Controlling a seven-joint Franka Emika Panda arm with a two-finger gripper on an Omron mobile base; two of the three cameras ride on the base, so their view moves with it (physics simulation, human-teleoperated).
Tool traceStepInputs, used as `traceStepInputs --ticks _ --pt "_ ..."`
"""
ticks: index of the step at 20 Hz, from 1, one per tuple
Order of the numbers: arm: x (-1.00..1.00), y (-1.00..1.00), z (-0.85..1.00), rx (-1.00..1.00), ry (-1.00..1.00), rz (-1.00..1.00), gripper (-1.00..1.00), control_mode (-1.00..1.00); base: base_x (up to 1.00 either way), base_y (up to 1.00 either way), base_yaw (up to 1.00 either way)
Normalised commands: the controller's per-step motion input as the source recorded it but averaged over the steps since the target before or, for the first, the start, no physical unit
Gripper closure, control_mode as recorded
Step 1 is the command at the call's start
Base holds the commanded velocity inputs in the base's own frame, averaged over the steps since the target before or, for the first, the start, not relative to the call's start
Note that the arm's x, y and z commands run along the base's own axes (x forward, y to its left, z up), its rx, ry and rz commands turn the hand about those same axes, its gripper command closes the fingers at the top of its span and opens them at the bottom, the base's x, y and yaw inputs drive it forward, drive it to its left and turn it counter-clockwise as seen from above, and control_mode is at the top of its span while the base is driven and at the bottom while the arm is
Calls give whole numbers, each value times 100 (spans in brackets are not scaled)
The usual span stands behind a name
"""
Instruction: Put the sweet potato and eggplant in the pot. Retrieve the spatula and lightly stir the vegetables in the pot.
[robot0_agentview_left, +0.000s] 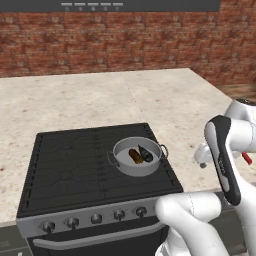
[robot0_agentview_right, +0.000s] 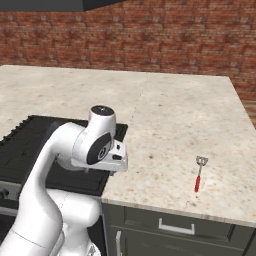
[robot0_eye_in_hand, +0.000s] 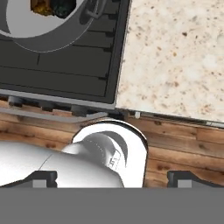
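Note:
The grey pot stands on the front right burner of the stove, and its rim shows at the top left of the hand view. Inside it the orange-brown sweet potato and the dark eggplant lie side by side, also seen as sweet potato and eggplant. The red-handled spatula lies flat on the counter, far right of the stove, blade pointing away. My gripper hangs open and holds nothing, pointing down over the stove's front right corner, between pot and spatula.
The black stove has a row of knobs along its front. A speckled stone counter runs right to an edge, with a drawer below. A brick wall closes the back. Wooden floor lies beneath.

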Motion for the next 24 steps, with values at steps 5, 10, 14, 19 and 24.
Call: traceStepInputs --ticks 5,10,14,19,24 --pt "0 -100 3 0 11 -13 -100 -100 0 0 0" --pt "8 -96 0 0 21 -13 -100 -100 0 0 0" --pt "30 -89 -1 0 30 -14 -100 -100 0 0 0" --pt "65 -75 -23 0 24 -10 -100 -100 0 0 0" --pt "64 -59 -23 0 4 0 -100 -100 0 0 0"
